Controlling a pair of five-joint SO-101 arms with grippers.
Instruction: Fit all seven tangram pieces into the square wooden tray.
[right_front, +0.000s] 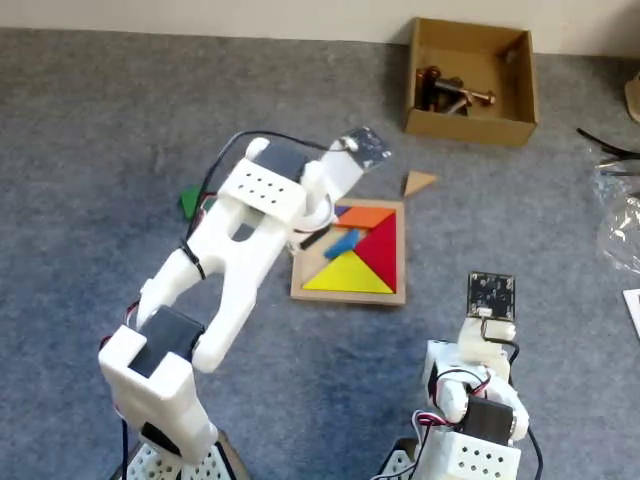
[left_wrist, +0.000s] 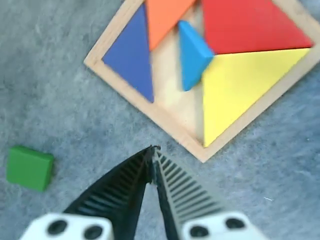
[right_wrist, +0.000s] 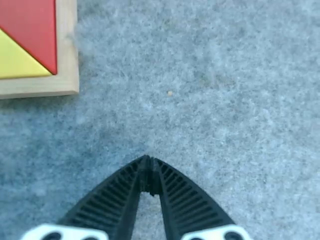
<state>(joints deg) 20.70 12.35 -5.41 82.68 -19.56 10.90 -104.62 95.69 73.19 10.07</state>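
Five pieces (left_wrist: 240, 80) in tray (right_front: 350, 297) | green square (left_wrist: 29, 167) outside (near left end effector (left_wrist: 151, 149))

A grey carpeted tabletop (right_front: 100, 120) carries everything. A square wooden tray (right_front: 401, 255) lies at centre frame, with a tan triangle piece (right_front: 418, 182) just above it. A green piece (right_front: 189, 201) lies at centre left and an open cardboard box (right_front: 465, 128) at upper right.

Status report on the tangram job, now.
Left gripper shut, empty, by tray corner; right gripper shut, empty, over carpet. Light blue piece askew in tray. Green square, tan triangle outside.
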